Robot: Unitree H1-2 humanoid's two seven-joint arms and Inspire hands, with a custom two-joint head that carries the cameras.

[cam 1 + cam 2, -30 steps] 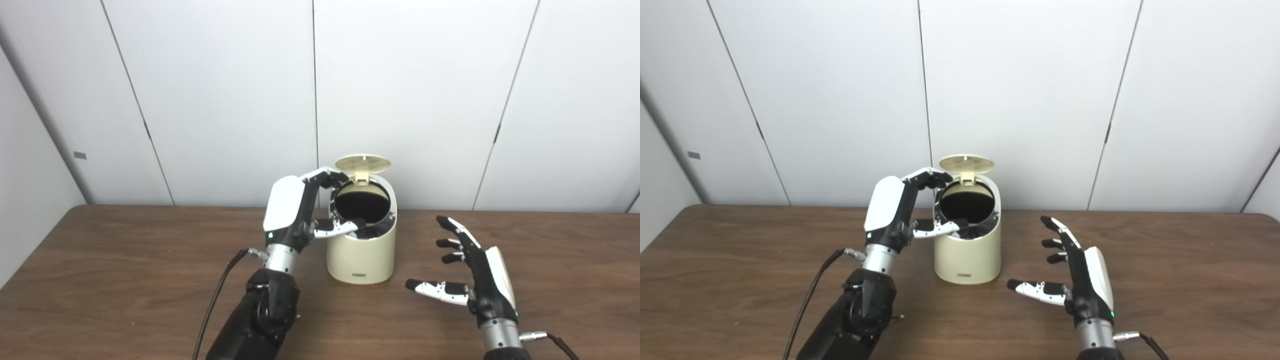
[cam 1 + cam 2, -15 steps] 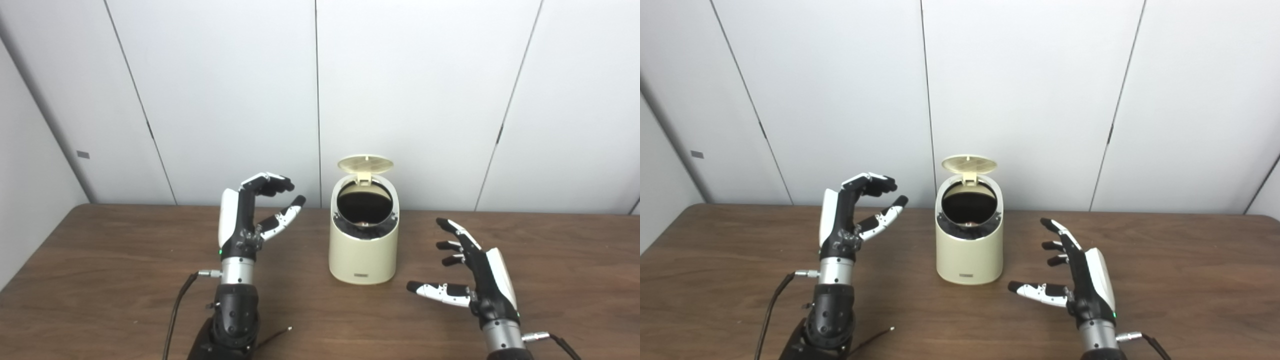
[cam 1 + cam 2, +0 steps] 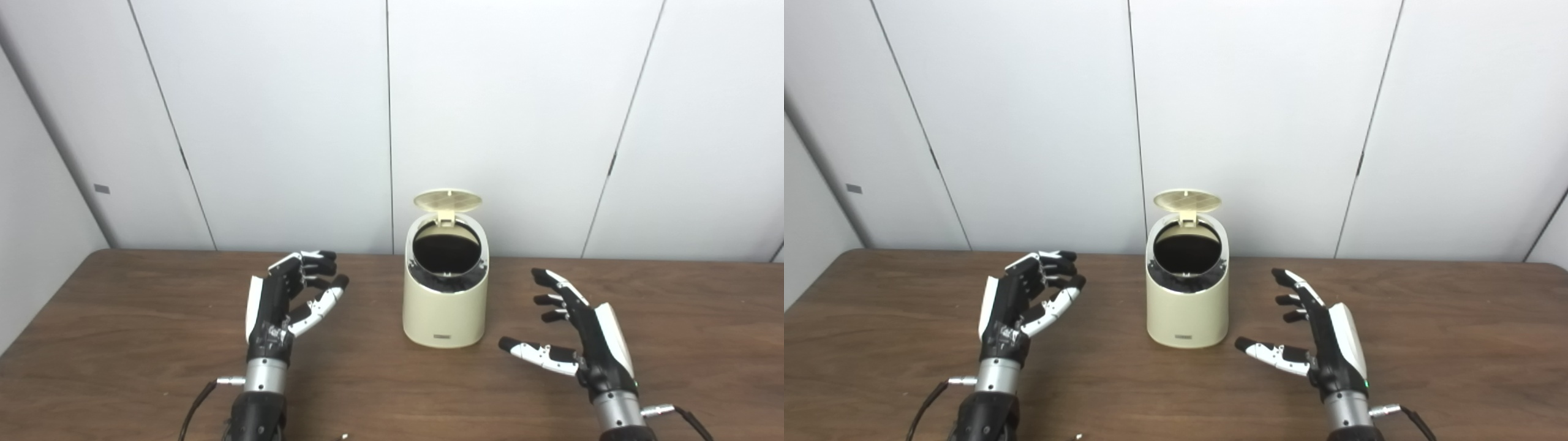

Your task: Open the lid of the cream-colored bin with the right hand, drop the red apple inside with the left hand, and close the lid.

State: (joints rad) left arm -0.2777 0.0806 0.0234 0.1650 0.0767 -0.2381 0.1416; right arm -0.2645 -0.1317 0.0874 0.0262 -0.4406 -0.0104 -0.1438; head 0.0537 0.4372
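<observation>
Bin (image 3: 445, 306) standing upright, smooth cream oval | ribbed lid (image 3: 447, 199) tipping back | left hand (image 3: 286, 302) empty, fingers loosely curling | right hand (image 3: 576, 334) splaying wide

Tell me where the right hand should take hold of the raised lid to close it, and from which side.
Best at the lid's free upper edge, opposite the hinge tab at the back of the bin. The lid stands tipped back above the opening, so the right hand, open beside the bin, would probably reach in from the right and above, then press that edge forward and down.
</observation>
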